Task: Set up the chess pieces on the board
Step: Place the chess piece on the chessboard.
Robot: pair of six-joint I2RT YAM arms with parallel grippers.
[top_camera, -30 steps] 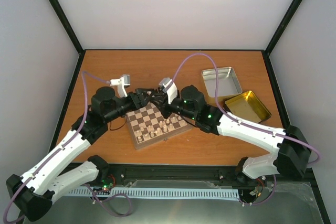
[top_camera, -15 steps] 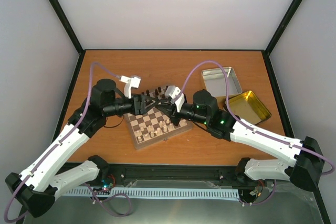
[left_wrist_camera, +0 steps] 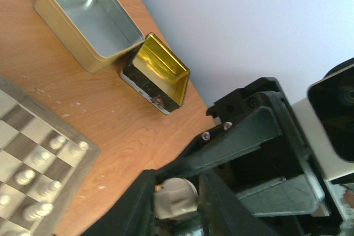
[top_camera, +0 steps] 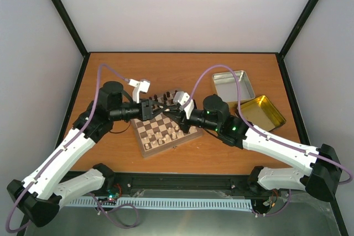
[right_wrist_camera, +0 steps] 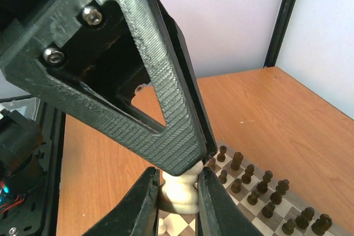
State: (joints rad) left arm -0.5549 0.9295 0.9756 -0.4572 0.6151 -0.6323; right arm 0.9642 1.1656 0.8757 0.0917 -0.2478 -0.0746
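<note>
Both grippers meet high above the far part of the board (top_camera: 168,146). My right gripper (right_wrist_camera: 180,200) is shut on a cream chess piece (right_wrist_camera: 181,190), gripping its lower body. From the opposite side my left gripper (left_wrist_camera: 176,198) is shut on the same piece (left_wrist_camera: 175,197), both fingers touching it. In the top view the left gripper (top_camera: 150,108) and right gripper (top_camera: 176,110) stand tip to tip, hiding the piece. Several cream pieces (top_camera: 164,135) stand on the near rows of the board. Dark chessmen (right_wrist_camera: 260,186) line its far rows.
A silver tin (top_camera: 232,85) lies open at the back right of the table. A gold tin (top_camera: 261,111) rests beside it, nearer the right arm. Both tins also show in the left wrist view, the silver tin (left_wrist_camera: 88,17) and the gold tin (left_wrist_camera: 157,73).
Both arms moved a little while the grippers stayed tip to tip over the board's far side. The left jaws narrowed onto the cream piece that the right gripper holds.
</note>
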